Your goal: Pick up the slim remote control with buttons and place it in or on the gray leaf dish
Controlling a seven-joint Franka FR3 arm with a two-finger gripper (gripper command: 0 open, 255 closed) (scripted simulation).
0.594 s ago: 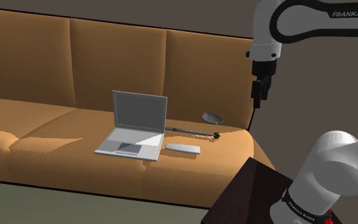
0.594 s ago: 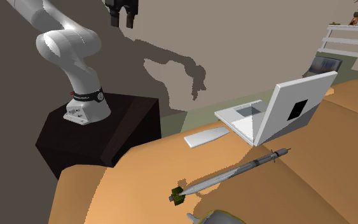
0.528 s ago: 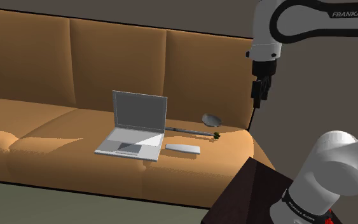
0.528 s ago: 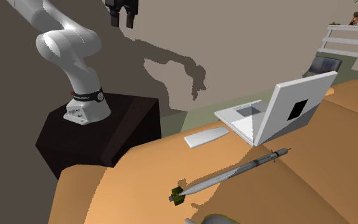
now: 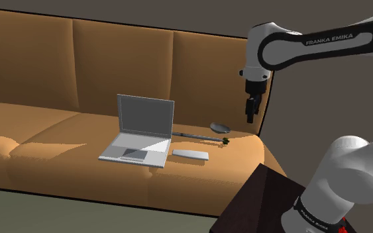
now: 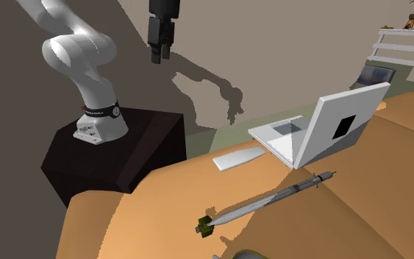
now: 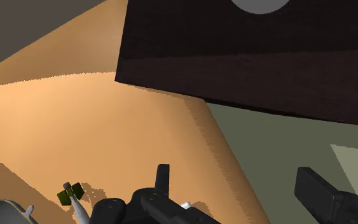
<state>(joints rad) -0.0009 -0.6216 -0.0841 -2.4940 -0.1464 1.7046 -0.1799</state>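
The slim, flat, pale grey slab of a remote control [image 5: 190, 155] [image 6: 238, 157] lies on the seat of the tan leather-look sofa [image 5: 59, 142] [image 6: 161, 199] [image 7: 107, 127]. It is just beside the base of the open silver-grey laptop [image 5: 144, 131] [image 6: 323, 125], off the laptop's front corner on the side toward the stand, and does not touch it. Nothing grips it.

Behind the remote control, a long thin grey rod [image 5: 198, 136] [image 6: 268, 202] runs along the seat. It starts near the laptop's hinge corner and points away from the laptop, ending in a small dark green tip [image 7: 71, 193]. Behind the rod near that tip, toward the sofa's backrest, sits the small grey leaf dish [image 5: 220, 125] [image 6: 245, 254] [image 7: 2, 213] near the sofa's armrest end.

The all-black gripper [image 5: 250, 118] [image 6: 158, 53] [image 7: 238, 184] hangs in the air, pointing downward. It is beyond the leaf dish as seen from the laptop and well apart from the remote control. In the wrist view its two fingers [image 7: 163, 178] stand apart with nothing between them.

The white arm [image 5: 311, 46] [image 6: 73, 51] arches over from its dark brown box stand [image 5: 258, 198] [image 6: 124, 147] [image 7: 247, 63], which stands off the sofa's end, on the remote control's side of the laptop. A brownish-grey wall [image 5: 324, 99] rises behind the sofa.
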